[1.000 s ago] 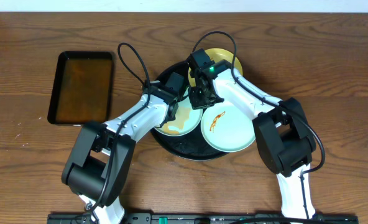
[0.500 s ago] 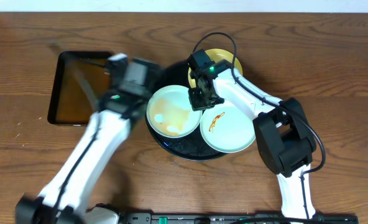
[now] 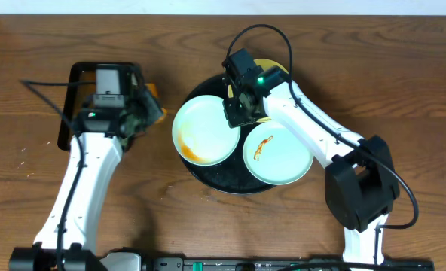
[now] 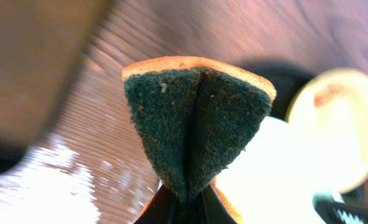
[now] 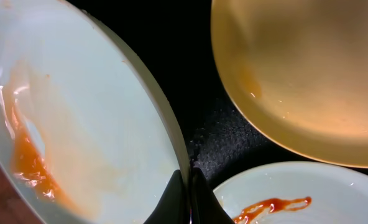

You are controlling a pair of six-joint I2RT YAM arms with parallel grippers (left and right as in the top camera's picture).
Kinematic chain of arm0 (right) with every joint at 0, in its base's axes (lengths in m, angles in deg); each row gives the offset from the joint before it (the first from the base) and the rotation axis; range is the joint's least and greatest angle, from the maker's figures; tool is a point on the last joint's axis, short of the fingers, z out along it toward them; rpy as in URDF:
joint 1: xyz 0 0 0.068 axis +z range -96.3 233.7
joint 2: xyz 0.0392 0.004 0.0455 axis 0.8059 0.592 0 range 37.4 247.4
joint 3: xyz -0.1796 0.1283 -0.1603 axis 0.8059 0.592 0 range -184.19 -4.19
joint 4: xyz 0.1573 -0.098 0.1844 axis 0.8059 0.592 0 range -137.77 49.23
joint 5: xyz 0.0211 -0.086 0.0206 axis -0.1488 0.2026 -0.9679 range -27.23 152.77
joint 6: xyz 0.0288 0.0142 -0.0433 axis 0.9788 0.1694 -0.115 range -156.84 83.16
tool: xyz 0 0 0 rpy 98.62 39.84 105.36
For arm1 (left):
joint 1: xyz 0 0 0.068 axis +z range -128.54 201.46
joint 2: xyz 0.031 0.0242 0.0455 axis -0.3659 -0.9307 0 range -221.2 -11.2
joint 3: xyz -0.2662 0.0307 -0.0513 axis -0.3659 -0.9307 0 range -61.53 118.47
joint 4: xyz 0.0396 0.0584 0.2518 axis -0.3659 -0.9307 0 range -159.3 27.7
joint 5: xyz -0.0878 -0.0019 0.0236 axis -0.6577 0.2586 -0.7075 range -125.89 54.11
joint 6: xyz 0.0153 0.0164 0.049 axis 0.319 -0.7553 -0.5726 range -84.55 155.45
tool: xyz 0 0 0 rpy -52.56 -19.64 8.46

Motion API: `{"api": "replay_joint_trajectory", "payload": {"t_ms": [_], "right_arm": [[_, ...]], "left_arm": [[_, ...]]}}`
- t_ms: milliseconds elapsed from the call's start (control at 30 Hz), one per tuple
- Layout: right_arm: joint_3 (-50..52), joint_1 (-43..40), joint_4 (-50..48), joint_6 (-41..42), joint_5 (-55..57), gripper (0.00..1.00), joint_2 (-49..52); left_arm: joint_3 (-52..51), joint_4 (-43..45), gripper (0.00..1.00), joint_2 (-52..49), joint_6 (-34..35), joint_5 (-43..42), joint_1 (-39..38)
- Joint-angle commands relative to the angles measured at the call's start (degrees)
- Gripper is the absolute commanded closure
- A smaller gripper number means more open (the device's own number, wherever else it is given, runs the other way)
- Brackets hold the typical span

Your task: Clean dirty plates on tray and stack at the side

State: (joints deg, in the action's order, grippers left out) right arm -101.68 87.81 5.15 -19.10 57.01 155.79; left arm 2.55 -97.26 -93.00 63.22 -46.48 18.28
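The round black tray [image 3: 221, 178] holds three plates. My right gripper [image 3: 235, 114] is shut on the rim of a mint-white plate [image 3: 205, 128] and holds it tilted; orange-brown sauce sits at its lower left. The right wrist view shows this plate [image 5: 78, 124] pinched between the fingers. A second mint-white plate [image 3: 279, 154] with an orange streak lies at the tray's right. The pale yellow plate [image 3: 271, 69] lies behind, mostly hidden by the arm; it also shows in the right wrist view [image 5: 308, 74]. My left gripper [image 3: 142, 113] is shut on a folded green and orange sponge [image 4: 196, 124], left of the tray.
A rectangular black tray [image 3: 95, 94] with brownish liquid stands at the left, partly under my left arm. Bare wooden table lies in front of and to the right of the round tray.
My left arm has swung left off the round tray to beside the rectangular tray, sponge in hand. My right gripper has lifted and tilted the left mint-white plate, which is less smeared.
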Motion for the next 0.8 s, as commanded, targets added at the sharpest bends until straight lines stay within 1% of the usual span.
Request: {"api": "replay_joint_trajectory", "payload": {"t_ms": [0,167,400,633,767], "right_arm": [[-0.57,0.31,-0.02,2.62,2.89,0.99,1.14],[-0.11,0.20,0.00,7.39,8.57,0.99,2.01],[-0.09,0.07,-1.11,10.34,8.44,0.99,5.31],[-0.09,0.07,-0.92,11.43,6.73,0.99,8.24],[-0.09,0.04,-0.66,13.35,6.80,0.99,8.61]], "left_arm": [[-0.57,-0.11,0.93,-2.16,-1.60,-5.66,-3.04],[-0.59,-0.11,0.93,-6.60,-1.14,-5.22,-6.45],[-0.59,0.44,0.93,-14.21,0.20,-5.27,-9.90],[-0.59,4.96,0.93,-19.52,0.66,-5.25,-13.84],[-0.59,7.28,0.92,-22.12,2.78,-4.94,-15.19]]}}
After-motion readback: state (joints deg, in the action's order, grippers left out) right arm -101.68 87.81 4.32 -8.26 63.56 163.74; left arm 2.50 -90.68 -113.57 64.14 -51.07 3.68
